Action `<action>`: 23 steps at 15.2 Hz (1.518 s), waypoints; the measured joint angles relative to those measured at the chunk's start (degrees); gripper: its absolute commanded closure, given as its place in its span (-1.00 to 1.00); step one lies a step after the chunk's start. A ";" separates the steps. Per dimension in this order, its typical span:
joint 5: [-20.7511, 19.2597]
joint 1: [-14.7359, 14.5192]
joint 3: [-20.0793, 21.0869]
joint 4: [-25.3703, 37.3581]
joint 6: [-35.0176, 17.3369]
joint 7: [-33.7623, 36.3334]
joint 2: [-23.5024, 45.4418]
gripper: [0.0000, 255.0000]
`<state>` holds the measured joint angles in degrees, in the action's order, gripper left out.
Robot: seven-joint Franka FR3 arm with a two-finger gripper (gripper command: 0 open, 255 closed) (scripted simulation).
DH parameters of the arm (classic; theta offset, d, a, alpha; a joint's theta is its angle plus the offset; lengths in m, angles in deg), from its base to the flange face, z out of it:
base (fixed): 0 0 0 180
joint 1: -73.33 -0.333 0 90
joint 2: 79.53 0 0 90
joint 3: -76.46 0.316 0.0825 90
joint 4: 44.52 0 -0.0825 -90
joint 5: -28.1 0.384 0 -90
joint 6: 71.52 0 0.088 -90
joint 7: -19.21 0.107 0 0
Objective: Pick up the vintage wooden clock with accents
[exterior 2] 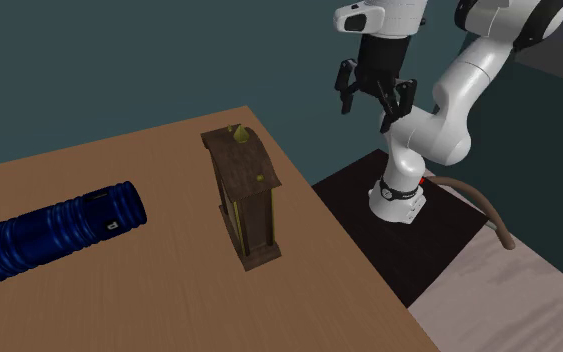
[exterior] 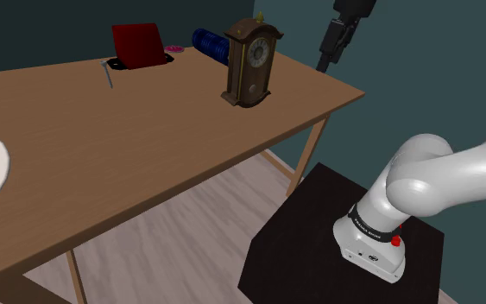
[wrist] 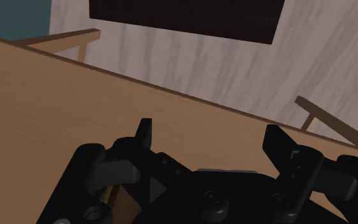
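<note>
Near the corner of the plain brown wooden tabletop (exterior: 129,147), an arched dark-brown wooden clock with brass-coloured accents (exterior: 251,65) stands upright with bare wood on every side. Teal walls close the room, and pale plank floor (exterior: 198,216) lies below. A ribbed blue cylinder (exterior 2: 54,232) lies farther along the tabletop. The all-black two-finger hand (exterior 2: 367,115) hangs higher than the clock, by the tabletop's edge. Its fingers are spread and hold nothing.

Walls (exterior: 51,30): dark teal, plain.
Floor (exterior: 193,233): pale grey wood planks.
Bench (exterior: 120,147): brown wooden top on slim wooden legs.
</note>
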<state>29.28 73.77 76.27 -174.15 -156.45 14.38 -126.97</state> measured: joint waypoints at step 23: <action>0.73 3.86 -1.17 63.26 13.34 9.89 52.74 -1.00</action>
<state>30.01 77.62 75.10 -110.89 -143.11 24.27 -74.23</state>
